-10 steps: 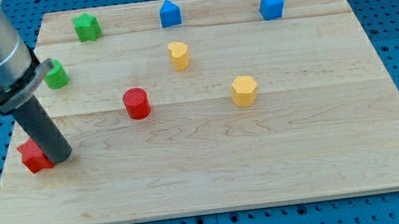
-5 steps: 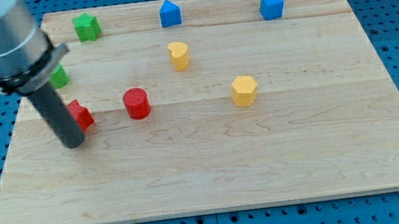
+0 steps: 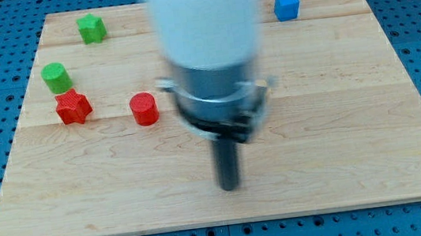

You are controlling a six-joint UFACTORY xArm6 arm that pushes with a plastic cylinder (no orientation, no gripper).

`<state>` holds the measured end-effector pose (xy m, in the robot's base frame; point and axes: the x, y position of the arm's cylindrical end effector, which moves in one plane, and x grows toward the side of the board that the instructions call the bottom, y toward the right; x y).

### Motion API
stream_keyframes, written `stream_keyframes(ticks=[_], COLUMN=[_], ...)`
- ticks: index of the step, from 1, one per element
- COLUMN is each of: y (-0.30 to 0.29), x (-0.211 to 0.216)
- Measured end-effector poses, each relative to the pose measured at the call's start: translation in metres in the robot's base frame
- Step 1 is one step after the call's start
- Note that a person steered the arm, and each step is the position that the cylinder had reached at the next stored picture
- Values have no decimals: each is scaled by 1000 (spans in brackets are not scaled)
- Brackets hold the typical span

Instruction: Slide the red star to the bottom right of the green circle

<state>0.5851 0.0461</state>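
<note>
The red star (image 3: 73,107) lies near the board's left edge, just below and slightly right of the green circle (image 3: 55,76), almost touching it. My tip (image 3: 230,186) is far to the right of both, near the lower middle of the board, and touches no block. The arm is blurred and covers the middle of the board, hiding the blocks behind it.
A red cylinder (image 3: 144,109) stands right of the star. A green star (image 3: 90,27) sits at the top left and a blue cube (image 3: 287,4) at the top right. The wooden board (image 3: 373,147) lies on a blue pegboard.
The red star went from the lower left edge up to just below the green circle. My tip then left it and swept right to the lower middle of the board.
</note>
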Motion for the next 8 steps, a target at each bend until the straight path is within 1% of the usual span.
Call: stream_keyframes(ticks=[1,2,3,4,5,6,7,8], y=[93,133,179,208,195,143,69,36], x=[-18,-95,-185,-268,-344,-389,-369,-305])
